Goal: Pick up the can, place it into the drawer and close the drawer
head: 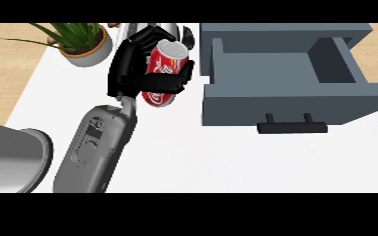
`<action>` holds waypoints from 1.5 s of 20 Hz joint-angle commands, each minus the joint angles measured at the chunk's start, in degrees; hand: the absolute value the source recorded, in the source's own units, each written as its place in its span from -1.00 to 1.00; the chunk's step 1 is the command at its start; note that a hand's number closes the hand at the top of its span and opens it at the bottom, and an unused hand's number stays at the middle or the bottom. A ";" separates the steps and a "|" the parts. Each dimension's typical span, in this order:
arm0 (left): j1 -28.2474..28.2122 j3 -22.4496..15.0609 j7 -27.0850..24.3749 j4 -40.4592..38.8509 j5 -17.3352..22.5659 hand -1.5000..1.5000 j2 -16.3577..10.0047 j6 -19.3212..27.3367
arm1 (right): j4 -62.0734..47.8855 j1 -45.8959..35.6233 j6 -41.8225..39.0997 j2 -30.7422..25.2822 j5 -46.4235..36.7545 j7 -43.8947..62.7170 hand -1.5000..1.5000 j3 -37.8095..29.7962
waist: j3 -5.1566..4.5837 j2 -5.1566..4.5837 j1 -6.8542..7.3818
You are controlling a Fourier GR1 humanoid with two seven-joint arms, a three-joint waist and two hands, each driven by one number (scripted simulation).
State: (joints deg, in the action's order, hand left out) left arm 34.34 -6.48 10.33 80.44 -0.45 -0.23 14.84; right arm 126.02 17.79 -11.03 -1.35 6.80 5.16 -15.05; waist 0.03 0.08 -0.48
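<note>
left hand (129, 72): clasped round the can (168, 60), thumb across its middle.
can: tilted, just left of the open drawer (280, 105), not touching it.
step (judged): carry across.
technique: clear the drawer's left wall, lower well inside, then let go.
caution: stay off the handle (291, 126) until the can is in.
</note>
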 commanded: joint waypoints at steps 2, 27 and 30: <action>10.31 1.75 0.80 -7.57 -0.34 1.00 0.22 1.46 | 0.58 -1.51 -0.95 -1.93 1.62 2.72 -1.00 -1.70 | -0.02 -0.15 -0.28; 47.23 -8.45 1.64 -41.94 14.34 1.00 0.23 15.68 | -3.74 -2.39 -1.31 0.73 -2.67 -1.76 -1.00 -0.39 | 0.05 -0.50 -1.83; 47.70 -11.10 -1.55 -45.49 17.44 1.00 0.23 17.63 | -0.28 -4.79 -0.53 -0.69 -0.06 3.53 -1.00 -0.95 | 0.04 -0.67 -2.64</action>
State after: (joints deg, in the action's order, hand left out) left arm 80.88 -15.57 11.41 38.81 13.92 0.00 31.52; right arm 123.82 14.56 -12.49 -1.53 6.49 5.43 -16.19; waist 0.10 -0.52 -2.90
